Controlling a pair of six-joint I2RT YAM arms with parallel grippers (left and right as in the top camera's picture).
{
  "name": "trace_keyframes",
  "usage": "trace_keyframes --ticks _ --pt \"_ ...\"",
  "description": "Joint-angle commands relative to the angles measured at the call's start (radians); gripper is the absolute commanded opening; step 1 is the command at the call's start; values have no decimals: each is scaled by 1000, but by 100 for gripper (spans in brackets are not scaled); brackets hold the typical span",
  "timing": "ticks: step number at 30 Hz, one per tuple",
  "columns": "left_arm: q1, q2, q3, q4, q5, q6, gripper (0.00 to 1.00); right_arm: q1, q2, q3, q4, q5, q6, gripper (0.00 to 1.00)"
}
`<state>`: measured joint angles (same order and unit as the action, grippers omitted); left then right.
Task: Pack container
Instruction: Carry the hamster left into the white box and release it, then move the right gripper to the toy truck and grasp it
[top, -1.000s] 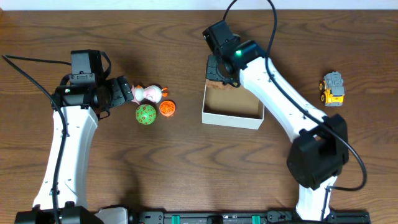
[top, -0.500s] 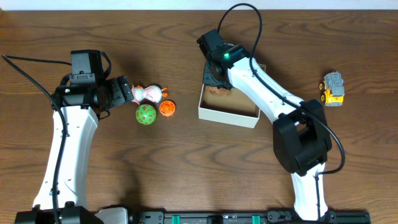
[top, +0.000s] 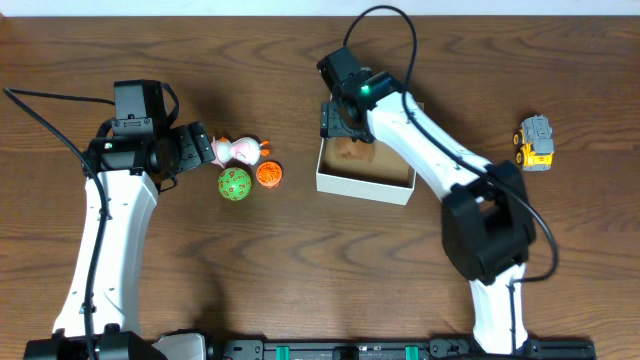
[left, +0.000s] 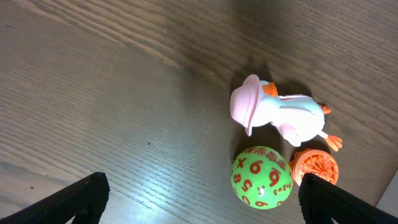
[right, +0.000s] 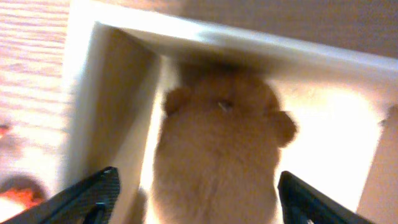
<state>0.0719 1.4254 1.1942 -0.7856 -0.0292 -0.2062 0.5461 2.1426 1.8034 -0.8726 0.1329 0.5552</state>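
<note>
At the 11 o'clock corner of the square white cardboard container with the tan inside (top: 365, 188), the right gripper (top: 342, 122) hangs low over a fuzzy brown plush toy (right: 214, 155) that sits on the box floor against the far wall. In the wrist view its fingers (right: 102, 190) are spread wide on either side of the plush, and the left one is clearly off the fur, so the toy looks released rather than pinched.

Over the last second the container has slid a little toward 9 o'clock across the brown wooden table (top: 300, 270), apparently pushed along with the arm. It now sits closer to the toys at its 9 o'clock: a pink-and-white duck (top: 240, 150), a green ball with orange numbers (top: 234, 184) and a small orange ridged toy (top: 269, 175). None of these has moved. The left gripper (top: 200, 146), jaws spread, hovers at the duck's 9 o'clock exactly as before. The yellow-and-grey toy truck (top: 535, 142) stays well off at 3 o'clock.

One toy seems packed and four are left, and later drops should aim at the box's new position.
</note>
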Motion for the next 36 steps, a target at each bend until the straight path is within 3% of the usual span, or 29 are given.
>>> trace_keyframes --ticks 1,6,13,19,24,36 --pt "3 5 18 -3 -1 2 98 -23 -161 11 -12 36 -67 90" --pt "3 5 18 -3 -1 2 98 -104 -315 11 -98 139 -68 96" --pt "4 5 18 -3 -1 2 98 -361 -423 10 -223 208 -195 99" --pt "4 5 18 -3 -1 2 98 -602 -381 -62 -229 173 -258 99" --pt "4 5 18 -3 -1 2 98 -754 -315 -153 -105 -7 -445 99" --pt "4 5 18 -3 -1 2 98 -854 -149 -169 -45 -114 -646 94"
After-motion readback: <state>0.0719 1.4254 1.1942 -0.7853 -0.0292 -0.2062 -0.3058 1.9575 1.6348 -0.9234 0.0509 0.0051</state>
